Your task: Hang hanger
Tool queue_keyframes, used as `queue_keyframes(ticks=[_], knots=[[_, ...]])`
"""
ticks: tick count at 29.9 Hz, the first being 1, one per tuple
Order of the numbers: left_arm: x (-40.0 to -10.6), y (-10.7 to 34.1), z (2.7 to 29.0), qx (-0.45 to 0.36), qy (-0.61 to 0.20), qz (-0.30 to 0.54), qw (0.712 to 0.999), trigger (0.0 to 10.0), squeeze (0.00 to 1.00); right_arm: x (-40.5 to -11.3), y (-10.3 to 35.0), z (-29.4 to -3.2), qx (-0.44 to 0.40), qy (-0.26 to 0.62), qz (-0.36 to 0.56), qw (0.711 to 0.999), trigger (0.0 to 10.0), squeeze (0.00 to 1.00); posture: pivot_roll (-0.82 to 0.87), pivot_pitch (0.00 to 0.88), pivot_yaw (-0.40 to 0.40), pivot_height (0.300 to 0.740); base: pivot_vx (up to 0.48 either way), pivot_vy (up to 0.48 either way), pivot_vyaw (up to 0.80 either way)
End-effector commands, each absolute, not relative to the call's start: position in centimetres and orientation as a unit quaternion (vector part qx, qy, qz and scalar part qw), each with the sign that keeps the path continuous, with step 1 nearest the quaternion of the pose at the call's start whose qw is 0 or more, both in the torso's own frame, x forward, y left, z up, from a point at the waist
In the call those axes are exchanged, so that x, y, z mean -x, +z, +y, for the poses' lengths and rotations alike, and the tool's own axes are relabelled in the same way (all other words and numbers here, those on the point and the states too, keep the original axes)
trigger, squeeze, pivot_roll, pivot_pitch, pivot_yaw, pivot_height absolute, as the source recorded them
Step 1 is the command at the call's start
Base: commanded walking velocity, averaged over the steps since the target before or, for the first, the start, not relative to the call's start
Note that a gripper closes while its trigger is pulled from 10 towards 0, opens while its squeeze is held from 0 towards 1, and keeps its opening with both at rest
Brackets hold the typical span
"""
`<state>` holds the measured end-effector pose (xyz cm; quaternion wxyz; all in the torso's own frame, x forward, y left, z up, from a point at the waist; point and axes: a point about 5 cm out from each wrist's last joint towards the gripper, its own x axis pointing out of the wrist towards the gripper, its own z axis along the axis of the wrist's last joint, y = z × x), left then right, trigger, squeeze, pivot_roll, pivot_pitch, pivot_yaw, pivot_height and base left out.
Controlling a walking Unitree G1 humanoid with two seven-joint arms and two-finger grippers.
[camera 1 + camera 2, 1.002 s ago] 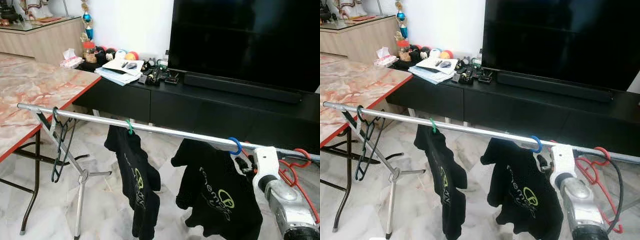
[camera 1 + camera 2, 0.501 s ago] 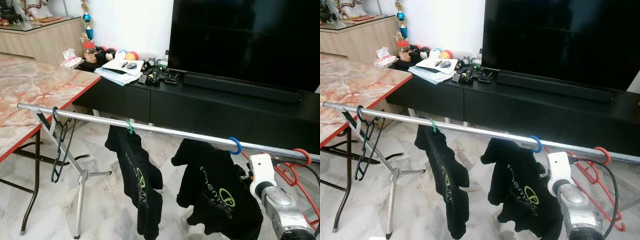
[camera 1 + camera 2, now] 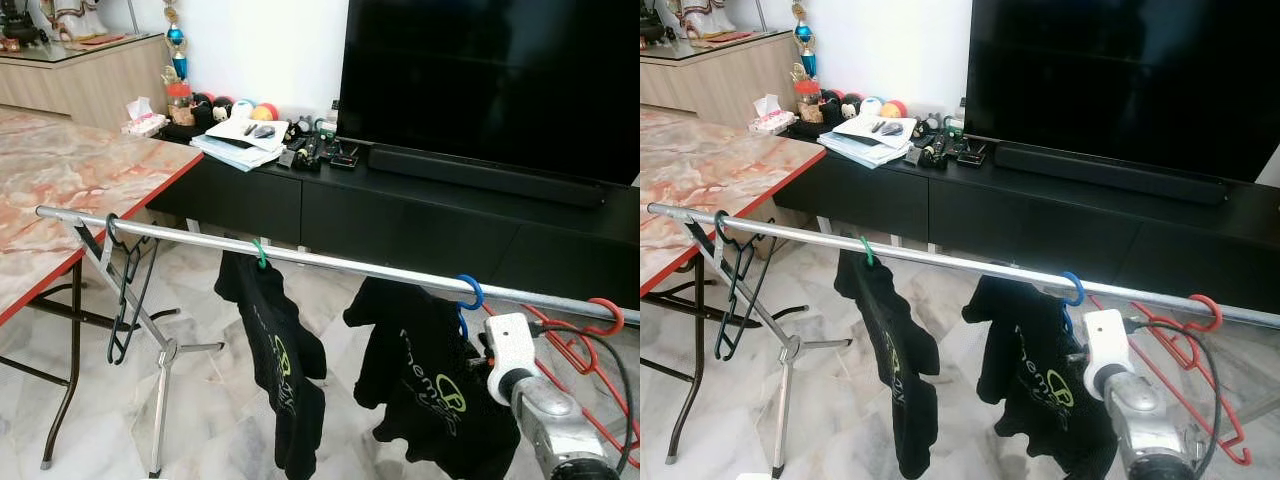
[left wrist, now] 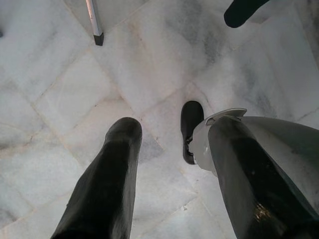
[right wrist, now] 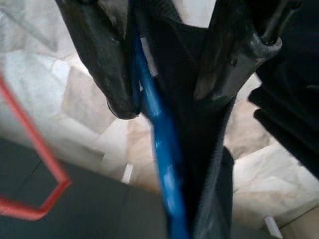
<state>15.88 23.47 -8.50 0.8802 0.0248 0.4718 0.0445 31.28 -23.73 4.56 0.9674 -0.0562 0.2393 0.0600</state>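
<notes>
The blue hanger (image 5: 158, 124), a smooth plastic bar carrying a black T-shirt (image 3: 425, 385), lies between the fingers of the right gripper (image 5: 172, 84), which stand apart around it rather than pinching; its hook (image 3: 470, 291) already sits over the shiny metal rail (image 3: 300, 256) just above the gripper. The hanging looks done, so the next move would be drawing the gripper clear. Beside it hangs a thin red wire hanger (image 3: 585, 345). The left gripper (image 4: 169, 174) hangs open over marble floor (image 4: 60, 99).

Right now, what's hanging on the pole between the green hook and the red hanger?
In the left eye view, a blue hanger carrying a black shirt hangs on the pole between the green hook and the red hanger.
</notes>
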Motion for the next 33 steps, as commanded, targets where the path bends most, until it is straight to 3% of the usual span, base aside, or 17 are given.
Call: queue_keyframes(ticks=[1, 16, 31, 33], knots=[[-15.6, -8.6, 23.7, -0.026, 0.043, 0.483, 0.874, 10.0, 0.0, -31.7, 4.7, -23.3, 0.055, 0.06, 0.239, 0.968, 10.0, 0.0, 0.19, 0.0, -0.021, 0.74, 0.0, 0.0, 0.0], [-15.6, -8.6, 23.7, -0.029, 0.042, 0.483, 0.874, 10.0, 0.0, -33.5, 6.0, -21.9, -0.003, 0.047, 0.199, 0.979, 10.0, 0.0, 0.19, 0.0, -0.018, 0.74, 0.0, 0.0, 0.0], [-15.6, -8.6, 23.7, -0.029, 0.044, 0.482, 0.874, 10.0, 0.0, -33.6, 5.2, -21.5, -0.025, -0.026, 0.2, 0.979, 10.0, 0.0, 0.21, 0.0, -0.016, 0.74, 0.0, 0.0, 0.0], [-15.6, -8.6, 23.7, -0.031, 0.041, 0.483, 0.874, 10.0, 0.0, -33.4, 4.9, -21.6, -0.039, -0.041, 0.206, 0.977, 5.8, 0.0, 0.21, 0.0, -0.014, 0.74, 0.0, 0.0, 0.0]])
